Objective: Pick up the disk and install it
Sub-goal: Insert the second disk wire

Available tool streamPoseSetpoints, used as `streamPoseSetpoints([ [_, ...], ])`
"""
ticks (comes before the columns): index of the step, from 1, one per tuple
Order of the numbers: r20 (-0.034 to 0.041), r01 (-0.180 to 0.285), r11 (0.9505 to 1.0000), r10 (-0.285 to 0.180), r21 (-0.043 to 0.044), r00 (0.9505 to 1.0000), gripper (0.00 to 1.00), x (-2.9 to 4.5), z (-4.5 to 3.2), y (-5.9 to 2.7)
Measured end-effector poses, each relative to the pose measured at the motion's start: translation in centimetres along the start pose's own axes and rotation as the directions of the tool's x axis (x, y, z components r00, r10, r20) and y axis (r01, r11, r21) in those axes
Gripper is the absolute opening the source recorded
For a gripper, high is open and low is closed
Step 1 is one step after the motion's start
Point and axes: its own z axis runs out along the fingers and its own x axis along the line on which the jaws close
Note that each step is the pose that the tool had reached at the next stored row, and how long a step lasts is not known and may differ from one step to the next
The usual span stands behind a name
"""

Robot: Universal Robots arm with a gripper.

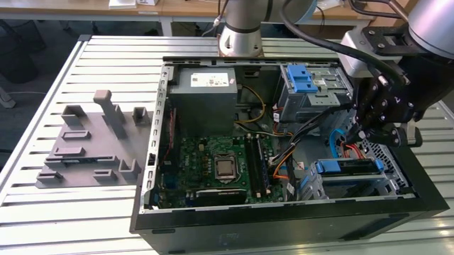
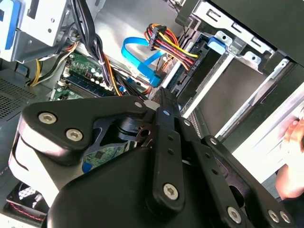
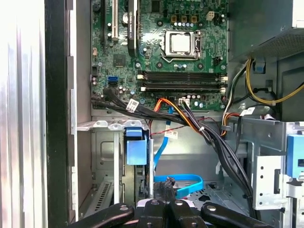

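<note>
You see the disk [image 1: 352, 168] edge-on in the exterior view: a flat, dark-sided slab with a blue plastic rail end facing the motherboard. Its label is hidden. It sits inside the silver metal drive bay [image 1: 369, 186] at the near corner of the open black computer case [image 1: 284, 226], on the exterior view's right. In the first wrist view its blue tab [image 3: 134, 146] shows at the mouth of that bay, flush between the bay's metal walls.

Your black gripper [image 1: 384, 137] hangs just above and beyond the disk, apart from it. In the first wrist view the fingers [image 3: 153, 209] lie pressed side by side, narrow, with nothing between them.

Room is tight. The case's right wall stands close beside the gripper, and the silver cage with a blue latch [image 1: 312, 87] lies on the far side. A bundle of black, orange and red cables [image 3: 199, 130] and a flat blue ribbon cable [image 3: 183, 183] cross the gap between the green motherboard [image 1: 216, 164] and the bay. A person's hand [image 2: 292, 137] rests outside the case wall in the second wrist view.
</note>
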Motion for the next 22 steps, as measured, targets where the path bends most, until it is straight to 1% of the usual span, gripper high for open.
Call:
streamPoseSetpoints([
  [4,-0.0003,0.0,1.0,0.0,-0.0002,1.0,0.11,-0.2,-0.1,0.0],
  [7,-0.0085,0.0,1.0,0.0,-0.0003,1.0,0.11,-0.51,-0.09,0.0],
  [8,-0.0106,0.0,1.0,0.0,-0.0005,0.9999,0.17,-0.63,-0.08,-0.01],
  [10,-0.0131,0.0,1.0,0.0,-0.0007,0.9999,0.17,-0.88,-0.06,-0.02],
  [13,-0.0138,0.0,1.0,0.0,-0.0009,0.9999,0.18,-1.25,0.03,-0.01],
  [14,-0.0139,0.0,1.0,0.0,-0.0009,0.9999,0.25,-1.32,0.1,-0.01],
  [20,-0.0138,0.0,1.0,0.0,-0.0015,0.9999,0.25,-1.54,0.8,-0.02],
  [22,-0.015,0.0,1.0,0.0,-0.0016,0.9999,0.25,-1.56,1.05,-0.02],
])
